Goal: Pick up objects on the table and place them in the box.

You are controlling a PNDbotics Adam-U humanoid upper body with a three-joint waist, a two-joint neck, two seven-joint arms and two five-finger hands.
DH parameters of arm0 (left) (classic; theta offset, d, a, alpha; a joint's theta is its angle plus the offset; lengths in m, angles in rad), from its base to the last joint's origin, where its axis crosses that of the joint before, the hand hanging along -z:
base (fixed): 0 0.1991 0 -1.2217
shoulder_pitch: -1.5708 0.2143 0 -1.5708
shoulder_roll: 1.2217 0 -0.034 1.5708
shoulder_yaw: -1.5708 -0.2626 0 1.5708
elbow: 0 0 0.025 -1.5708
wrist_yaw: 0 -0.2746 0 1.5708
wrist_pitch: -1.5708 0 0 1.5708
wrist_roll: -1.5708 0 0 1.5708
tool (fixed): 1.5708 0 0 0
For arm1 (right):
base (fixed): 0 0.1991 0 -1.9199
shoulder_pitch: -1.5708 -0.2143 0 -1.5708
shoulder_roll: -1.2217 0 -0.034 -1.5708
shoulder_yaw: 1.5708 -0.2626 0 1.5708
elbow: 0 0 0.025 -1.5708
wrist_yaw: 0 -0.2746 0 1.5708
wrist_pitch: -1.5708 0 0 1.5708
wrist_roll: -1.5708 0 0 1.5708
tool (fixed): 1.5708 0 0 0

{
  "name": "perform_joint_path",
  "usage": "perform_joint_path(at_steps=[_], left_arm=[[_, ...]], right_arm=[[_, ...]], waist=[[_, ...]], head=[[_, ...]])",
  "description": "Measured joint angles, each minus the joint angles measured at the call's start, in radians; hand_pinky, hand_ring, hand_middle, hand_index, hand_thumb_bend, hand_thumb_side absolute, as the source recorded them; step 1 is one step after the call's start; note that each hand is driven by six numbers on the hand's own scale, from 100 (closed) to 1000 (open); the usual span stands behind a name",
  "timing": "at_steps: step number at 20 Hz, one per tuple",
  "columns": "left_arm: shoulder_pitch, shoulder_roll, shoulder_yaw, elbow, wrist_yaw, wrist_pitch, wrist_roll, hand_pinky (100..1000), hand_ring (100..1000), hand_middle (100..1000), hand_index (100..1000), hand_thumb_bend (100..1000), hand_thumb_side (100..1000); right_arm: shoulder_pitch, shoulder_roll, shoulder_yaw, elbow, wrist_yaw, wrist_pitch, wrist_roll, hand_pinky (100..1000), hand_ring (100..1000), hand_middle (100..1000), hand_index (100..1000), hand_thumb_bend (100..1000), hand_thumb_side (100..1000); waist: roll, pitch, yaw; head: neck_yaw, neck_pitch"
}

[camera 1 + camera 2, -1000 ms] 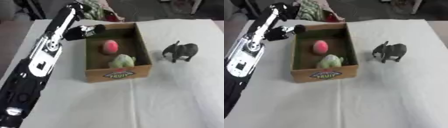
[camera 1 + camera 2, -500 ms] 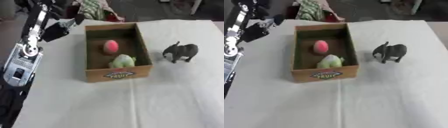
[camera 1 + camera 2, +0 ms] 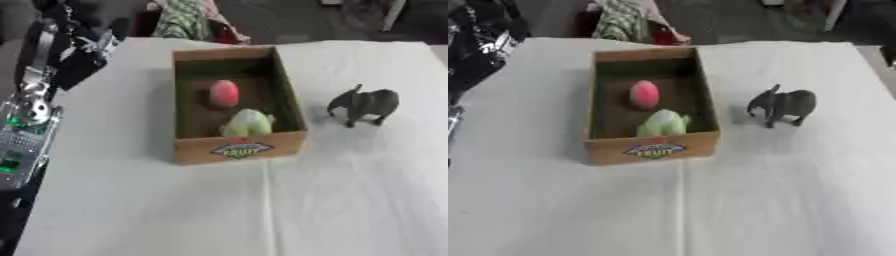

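Observation:
A brown cardboard box [image 3: 238,150] stands open in the middle of the white table. Inside it lie a red-pink rounded object [image 3: 224,93] and, nearer the front wall, a pale green one [image 3: 248,123]. A grey toy elephant [image 3: 366,104] stands on the table to the right of the box, apart from it. My left hand [image 3: 86,49] hangs dark and blurred at the upper left, well left of the box, with nothing visible in it. Its arm [image 3: 31,115] runs down the left edge. My right hand shows only as a dark tip at the right edge of the right eye view.
A heap of striped and red cloth [image 3: 188,20] lies just beyond the table's far edge, behind the box. White cloth covers the table [image 3: 262,210] in front of the box and to its right.
My left arm has drawn back from over the box's left rim toward the upper left, away from the box. The box, its contents and the elephant have not moved.

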Motion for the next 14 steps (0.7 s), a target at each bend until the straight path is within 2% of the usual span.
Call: perform_joint_path(at_steps=[8,14], left_arm=[[0.021,0.007,0.016,-0.008,0.068,0.001,0.025,581,594,605,771,590,624],[0.030,0.006,0.024,-0.015,0.084,0.002,0.033,578,589,599,770,585,619]], right_arm=[[-0.051,0.004,0.027,0.101,0.115,-0.057,0.056,752,830,825,866,445,240],[-0.086,0.031,0.047,0.152,0.179,-0.081,0.077,754,832,824,866,468,236]], waist=[[-0.001,0.000,0.011],[-0.002,0.000,0.014]], head=[[-0.006,0.000],[-0.009,0.000]])
